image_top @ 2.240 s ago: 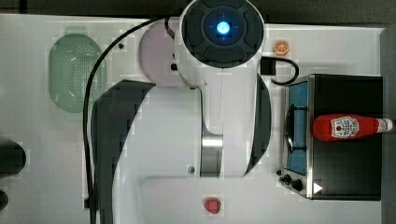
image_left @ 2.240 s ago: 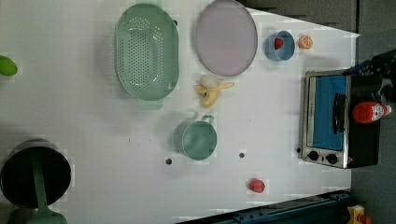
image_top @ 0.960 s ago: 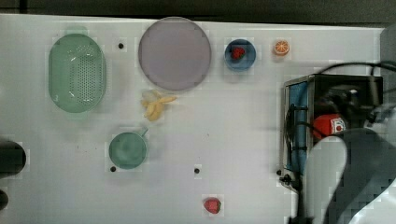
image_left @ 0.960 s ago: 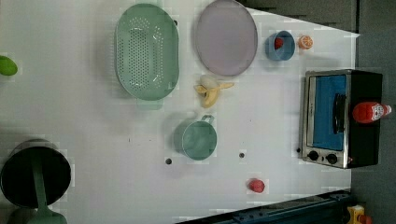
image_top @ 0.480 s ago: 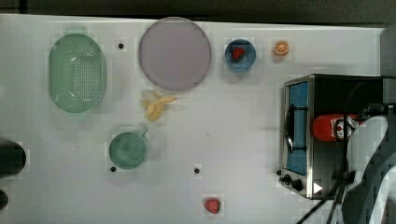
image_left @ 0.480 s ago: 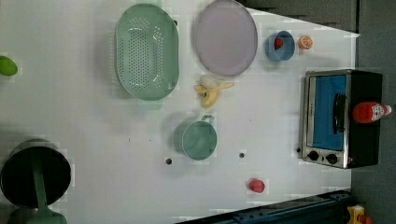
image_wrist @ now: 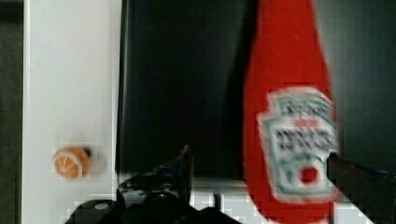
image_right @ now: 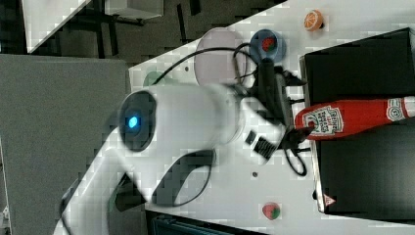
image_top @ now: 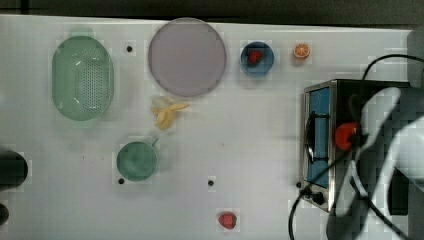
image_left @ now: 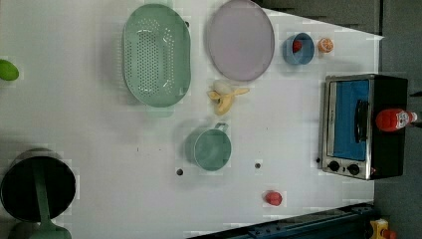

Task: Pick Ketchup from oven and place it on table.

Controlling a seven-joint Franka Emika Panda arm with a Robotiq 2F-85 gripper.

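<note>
We see the table (image_left: 99, 129), white and wide, with the oven (image_left: 363, 124) standing on it at the left view's right edge. The arm (image_right: 195, 127) reaches over the oven — in the top view its white bulk covers much of the oven's black top.

The ketchup (image_right: 352, 117) lies on its side on top of the oven, not inside it. In the left view it rests across the black roof with its cap toward the left view's right.

The gripper (image_wrist: 259, 163) hangs over the oven top with its fingers (image_wrist: 184, 163) spread wide and holding nothing. In the wrist view the bottle's labelled body sits in the gap between the two fingers, nearer one finger than the other — its label just beside that finger's tip; whether it touches we cannot tell. Beyond the other finger lies bare black oven top, then the table with a small orange (image_wrist: 71, 162).

Well apart from the fingers sit a green colander (image_left: 157, 55), a lilac plate (image_left: 240, 40), a green mug (image_left: 211, 148), a banana (image_left: 225, 95), a blue bowl (image_left: 304, 54) and a strawberry (image_left: 272, 198).
</note>
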